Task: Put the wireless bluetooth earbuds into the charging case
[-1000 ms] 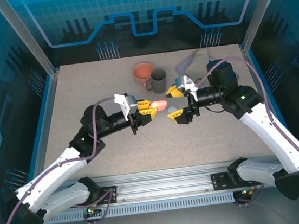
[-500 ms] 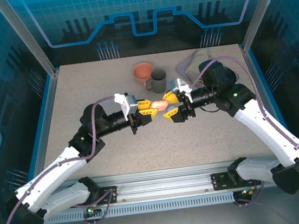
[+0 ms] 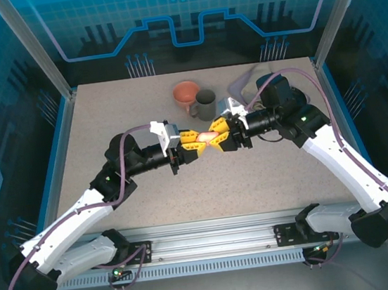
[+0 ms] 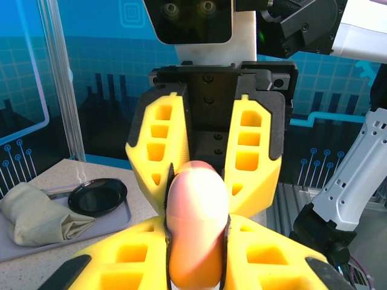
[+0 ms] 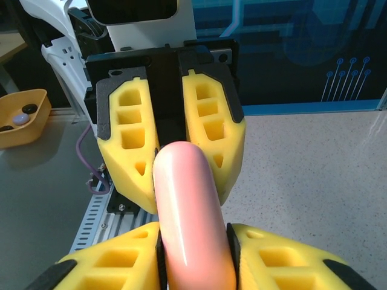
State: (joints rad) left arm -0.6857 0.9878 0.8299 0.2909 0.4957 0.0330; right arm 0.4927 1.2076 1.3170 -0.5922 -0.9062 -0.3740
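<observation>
A salmon-pink, pebble-shaped charging case [image 3: 208, 136] hangs above the middle of the table, held from both ends. My left gripper [image 3: 199, 138] is shut on its left end, and the case [image 4: 196, 223] rises between those yellow fingers. My right gripper [image 3: 216, 134] is shut on the other end, with the case [image 5: 190, 217] squeezed between its pads. The two grippers face each other nose to nose, fingertips almost touching. The case's lid looks closed. The earbuds are out of view.
An orange cup [image 3: 186, 93] and a grey mug [image 3: 207, 104] stand behind the grippers. A grey tray [image 4: 115, 219] at the back right carries a folded cloth [image 4: 36, 214] and a black dish [image 4: 97, 196]. A yellow bowl [image 5: 18, 118] sits beyond the table.
My right gripper moved left to the case and closed its fingers on the free end. The left arm kept still with the case in its grip.
</observation>
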